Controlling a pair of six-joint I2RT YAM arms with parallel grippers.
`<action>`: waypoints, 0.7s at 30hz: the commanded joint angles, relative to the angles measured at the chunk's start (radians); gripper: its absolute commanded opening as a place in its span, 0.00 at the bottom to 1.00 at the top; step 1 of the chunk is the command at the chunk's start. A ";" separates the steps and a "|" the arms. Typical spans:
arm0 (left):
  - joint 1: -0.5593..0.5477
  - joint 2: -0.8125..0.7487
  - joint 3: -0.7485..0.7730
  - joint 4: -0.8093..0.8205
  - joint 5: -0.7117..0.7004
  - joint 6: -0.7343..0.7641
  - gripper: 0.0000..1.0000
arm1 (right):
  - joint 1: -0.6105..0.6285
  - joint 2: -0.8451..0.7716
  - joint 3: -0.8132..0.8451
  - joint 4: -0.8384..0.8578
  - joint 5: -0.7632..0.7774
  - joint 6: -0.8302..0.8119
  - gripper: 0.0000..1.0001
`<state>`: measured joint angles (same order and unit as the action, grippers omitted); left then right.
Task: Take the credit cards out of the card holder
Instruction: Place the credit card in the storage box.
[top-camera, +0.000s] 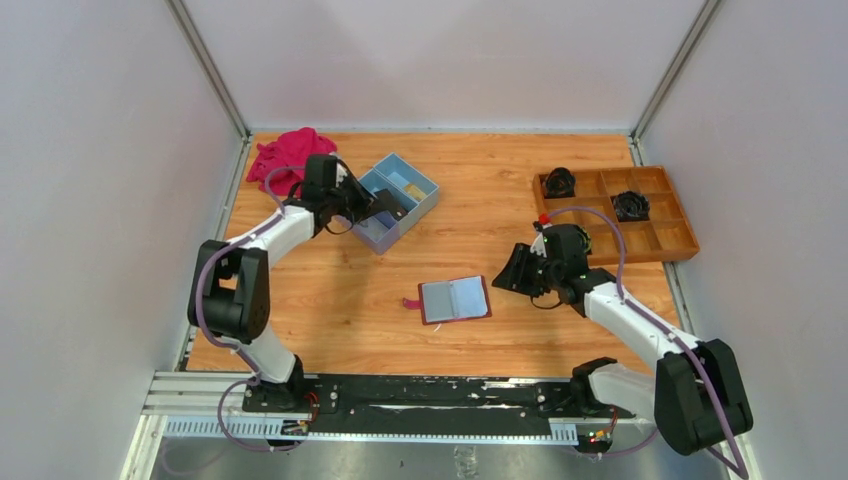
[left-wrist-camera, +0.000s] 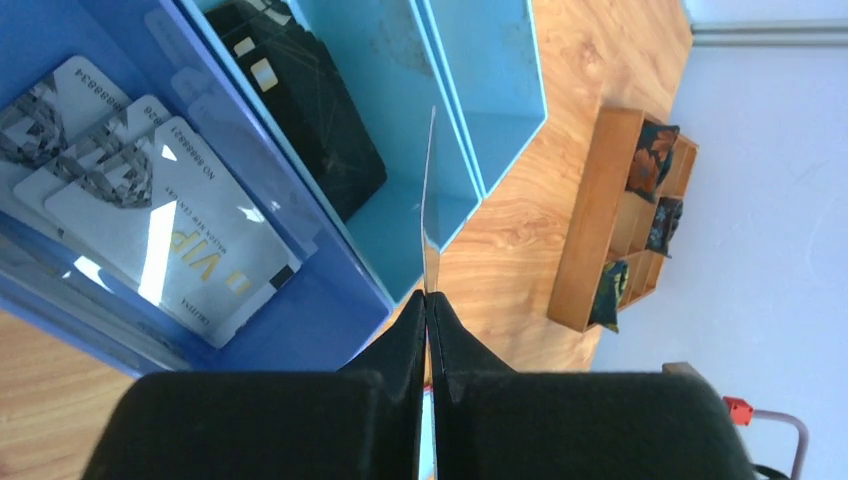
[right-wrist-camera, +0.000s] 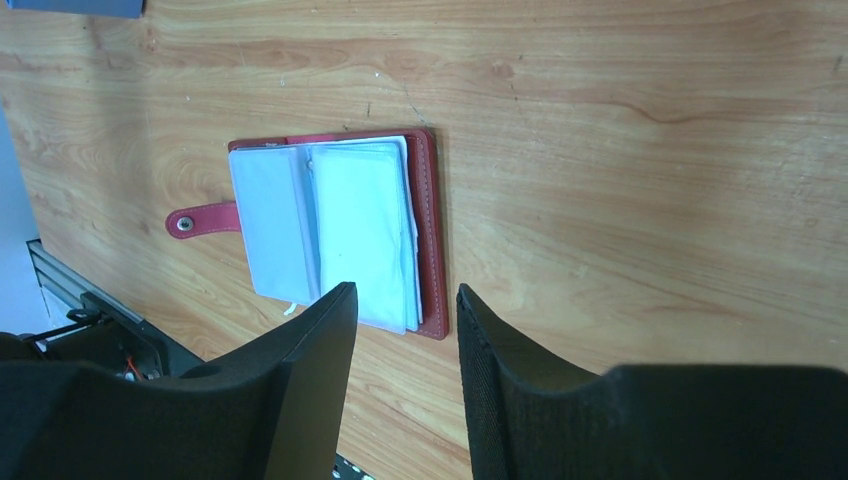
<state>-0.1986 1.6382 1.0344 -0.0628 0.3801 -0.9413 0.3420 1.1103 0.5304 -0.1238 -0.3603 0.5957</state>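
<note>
While the left gripper (left-wrist-camera: 428, 296) is pinched shut on a thin whitish plastic card (left-wrist-camera: 430, 200), seen edge-on above the blue three-compartment plastic box (left-wrist-camera: 340, 300), the dark red wallet-like card holder (top-camera: 455, 299) lies open and flat on the wooden table (top-camera: 330, 320), roughly central, between the arms. Its pink-red tab strap (right-wrist-camera: 200, 220) lies flat to one side. Right gripper (right-wrist-camera: 405, 295) hovers just beside the holder, jaws apart, holding nothing.

Assessment: the cards are light, stiff and slick. A grip on a protruding short edge is advised, as the soft grey see-through pockets (right-wrist-camera: 360, 230) will flex and the holder may slide.

More whitish cards (left-wrist-camera: 150, 210) lie in one box compartment.

Not determinable:
- whether any card is left in the pockets
- the held card's face
</note>
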 joint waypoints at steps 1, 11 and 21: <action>0.005 0.036 0.045 0.058 -0.036 -0.026 0.00 | 0.000 -0.013 -0.005 -0.040 0.024 -0.018 0.45; 0.019 0.129 0.090 0.058 -0.090 -0.040 0.00 | 0.000 0.002 -0.008 -0.035 0.019 -0.018 0.44; 0.019 0.129 0.134 -0.065 -0.198 0.015 0.20 | -0.001 -0.017 -0.009 -0.030 0.021 -0.007 0.43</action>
<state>-0.1856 1.7870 1.1229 -0.0509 0.2607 -0.9718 0.3420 1.1114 0.5301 -0.1352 -0.3546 0.5900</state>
